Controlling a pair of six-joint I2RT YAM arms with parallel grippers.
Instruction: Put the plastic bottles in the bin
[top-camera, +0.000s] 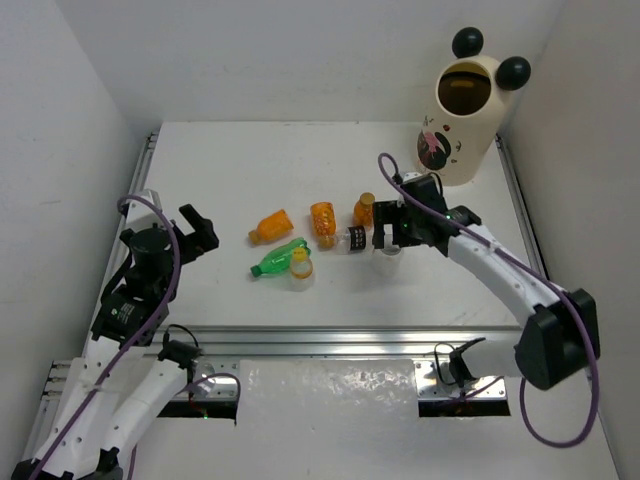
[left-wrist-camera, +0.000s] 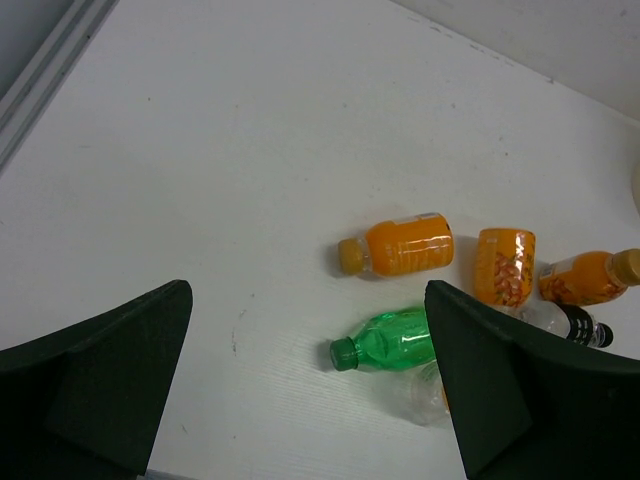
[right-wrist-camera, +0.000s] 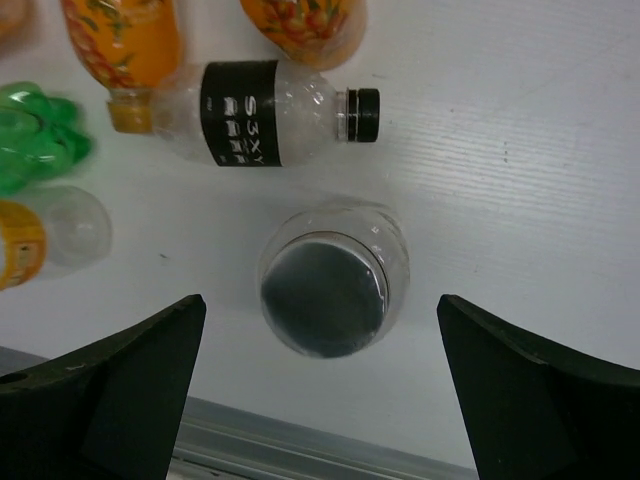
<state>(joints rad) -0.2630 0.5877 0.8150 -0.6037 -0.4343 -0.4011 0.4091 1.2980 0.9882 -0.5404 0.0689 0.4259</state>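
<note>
The cream bin (top-camera: 468, 110) with black ball ears stands at the back right. Two orange bottles (top-camera: 270, 227) (top-camera: 322, 222) (top-camera: 364, 210), a green one and a black-labelled clear one (top-camera: 352, 238) lie mid-table; a yellow-capped one and a third orange one stand. A silver-capped clear bottle (right-wrist-camera: 325, 290) stands upright. My right gripper (right-wrist-camera: 320, 300) is open, directly above it, its fingers either side and apart from it. My left gripper (left-wrist-camera: 308, 290) is open and empty at the left, the green bottle (left-wrist-camera: 395, 340) and an orange one (left-wrist-camera: 405, 245) ahead of it.
A metal rail (top-camera: 330, 338) runs along the table's near edge. White walls close the left, back and right sides. The right wrist view also shows the black-labelled bottle (right-wrist-camera: 270, 112) just beyond the upright clear one.
</note>
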